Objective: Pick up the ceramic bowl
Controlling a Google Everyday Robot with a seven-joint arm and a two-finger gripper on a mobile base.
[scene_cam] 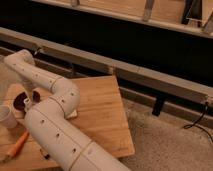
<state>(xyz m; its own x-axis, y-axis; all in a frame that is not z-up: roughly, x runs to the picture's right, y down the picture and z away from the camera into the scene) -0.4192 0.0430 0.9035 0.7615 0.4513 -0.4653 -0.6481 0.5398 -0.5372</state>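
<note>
One ceramic bowl (20, 101) sat near the left edge of the wooden table (100, 107), partly hidden behind the arm (55, 125). The gripper (27, 101) hung right over it; whether its jaws were spread or pinching could not be told. One whitish cup (7, 117) and one orange object (18, 144) lay nearby.

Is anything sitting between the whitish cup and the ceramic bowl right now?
No. The camera view shows only bare wooden table between the whitish cup and the ceramic bowl. The gripper sits at the bowl.
</note>
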